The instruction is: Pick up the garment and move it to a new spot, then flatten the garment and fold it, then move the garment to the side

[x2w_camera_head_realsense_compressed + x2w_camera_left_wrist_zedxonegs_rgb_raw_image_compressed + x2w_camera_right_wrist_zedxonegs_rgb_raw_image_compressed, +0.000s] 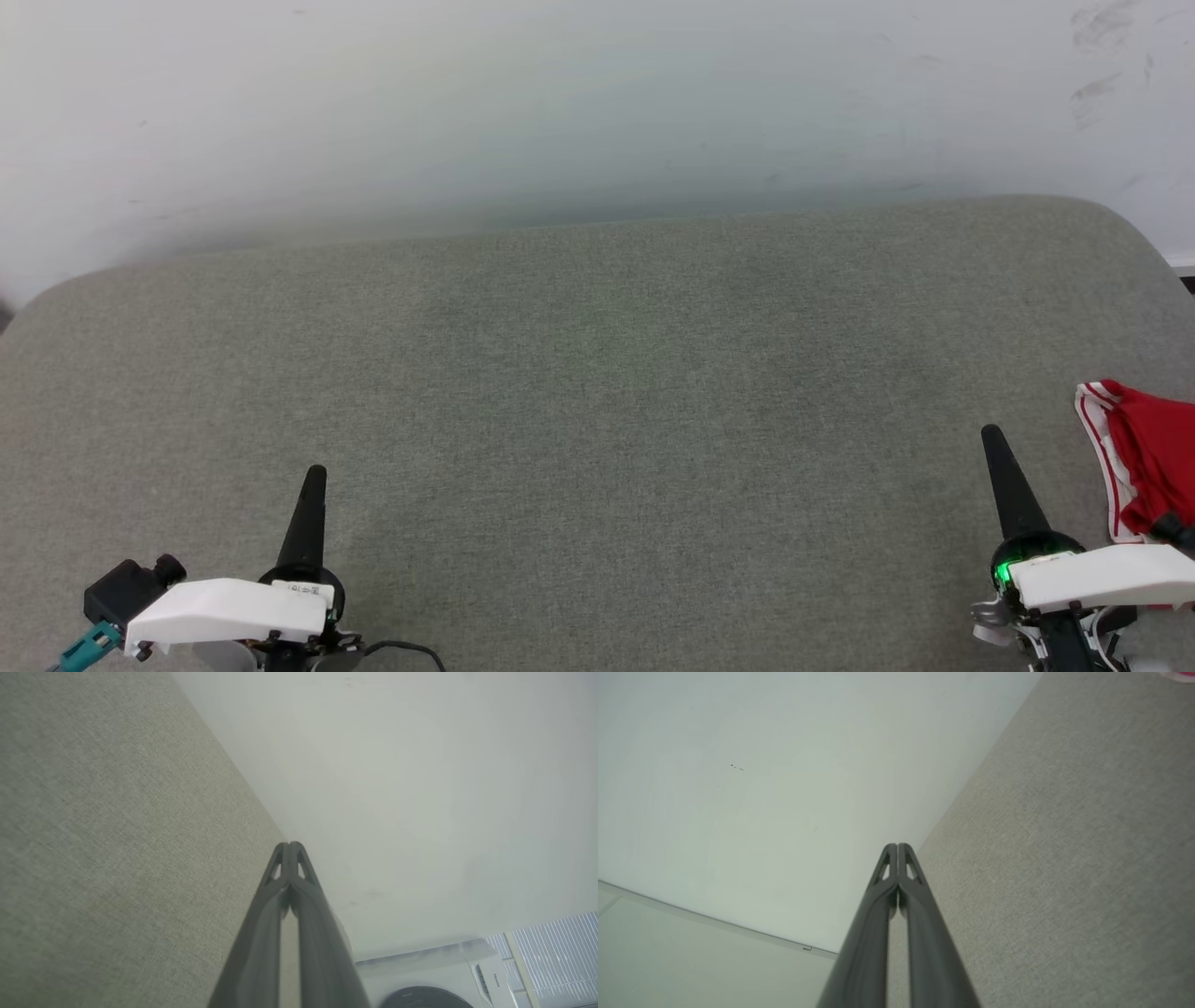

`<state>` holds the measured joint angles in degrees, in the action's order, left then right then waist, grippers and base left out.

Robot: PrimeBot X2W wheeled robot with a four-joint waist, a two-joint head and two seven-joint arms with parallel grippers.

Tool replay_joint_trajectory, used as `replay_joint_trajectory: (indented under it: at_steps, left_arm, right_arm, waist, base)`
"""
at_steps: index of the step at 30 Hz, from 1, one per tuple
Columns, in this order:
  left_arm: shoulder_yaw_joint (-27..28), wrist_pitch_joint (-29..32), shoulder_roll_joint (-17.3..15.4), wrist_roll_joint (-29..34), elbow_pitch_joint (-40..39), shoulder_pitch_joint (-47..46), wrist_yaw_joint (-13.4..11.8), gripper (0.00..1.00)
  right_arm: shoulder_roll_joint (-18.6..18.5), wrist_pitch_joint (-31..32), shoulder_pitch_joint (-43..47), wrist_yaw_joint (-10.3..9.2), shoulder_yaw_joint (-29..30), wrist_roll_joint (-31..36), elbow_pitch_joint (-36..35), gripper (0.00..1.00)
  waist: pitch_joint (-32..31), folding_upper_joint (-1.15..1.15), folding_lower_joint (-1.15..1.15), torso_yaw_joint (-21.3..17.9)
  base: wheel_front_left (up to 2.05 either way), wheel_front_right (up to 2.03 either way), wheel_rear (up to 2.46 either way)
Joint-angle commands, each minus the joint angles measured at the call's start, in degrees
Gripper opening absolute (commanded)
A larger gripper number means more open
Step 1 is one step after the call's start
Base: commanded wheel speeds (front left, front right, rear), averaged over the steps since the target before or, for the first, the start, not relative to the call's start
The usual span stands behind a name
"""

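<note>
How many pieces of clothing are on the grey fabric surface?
1: a red garment with red-white striped trim, at the head view's right edge, beside the right claw. The frame cuts it off, so more may be hidden.

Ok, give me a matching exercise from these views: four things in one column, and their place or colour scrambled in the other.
1 garment
2 left gripper
3 right gripper
4 wall

A lower left, head view, shut
B white, behind the padded surface
C red and white, head view's right edge
D lower right, head view, shut

Pairs: 1-C, 2-A, 3-D, 4-B
</note>
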<state>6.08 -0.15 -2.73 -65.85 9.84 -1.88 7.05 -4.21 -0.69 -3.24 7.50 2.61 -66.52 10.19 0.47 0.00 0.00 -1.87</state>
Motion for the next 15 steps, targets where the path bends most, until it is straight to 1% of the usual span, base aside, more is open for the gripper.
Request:
replay_joint_trajectory:
  at_steps: [1,15]
  left_arm:
    - [0.2,0.4,-0.2,-1.3,-0.1,-1.4,0.2,0.0]
    - [0.3,2.3,-0.2,-8.9,1.2,-2.5,0.4,0.0]
  right_arm:
    - [-0.4,0.3,-1.4,-0.01,0.2,-1.5,-0.2,0.0]
    - [-0.3,2.0,-1.9,-0.01,0.8,-9.3,1.0,0.0]
  waist:
    - [0.0,0.0,0.0,0.0]
    - [-0.1,0.0,0.0,0.5]
  base:
    - [0.0,0.0,0.0]
    - [0.0,0.0,0.0]
